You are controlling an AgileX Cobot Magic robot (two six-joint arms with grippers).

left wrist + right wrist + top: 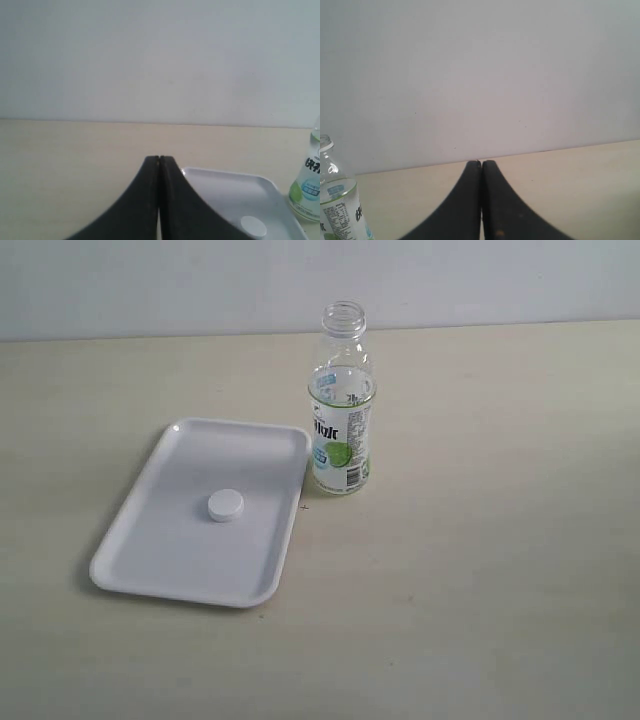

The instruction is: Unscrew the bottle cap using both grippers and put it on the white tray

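Note:
The small white bottle cap (225, 506) lies flat near the middle of the white tray (160, 545). The clear bottle (342, 410) with the lime label stands upright just right of the tray's far corner, its threaded neck bare. Neither arm appears in the exterior view. In the left wrist view my left gripper (159, 159) is shut with nothing in it, with the tray (220, 187), the bottle cap (253, 226) and the bottle (309, 190) off to one side. My right gripper (481, 162) is likewise shut and empty, and the bottle (337, 200) shows at the picture's edge.
A pale beige table (500, 570) carries everything and meets a plain white wall (150, 285) at the back.

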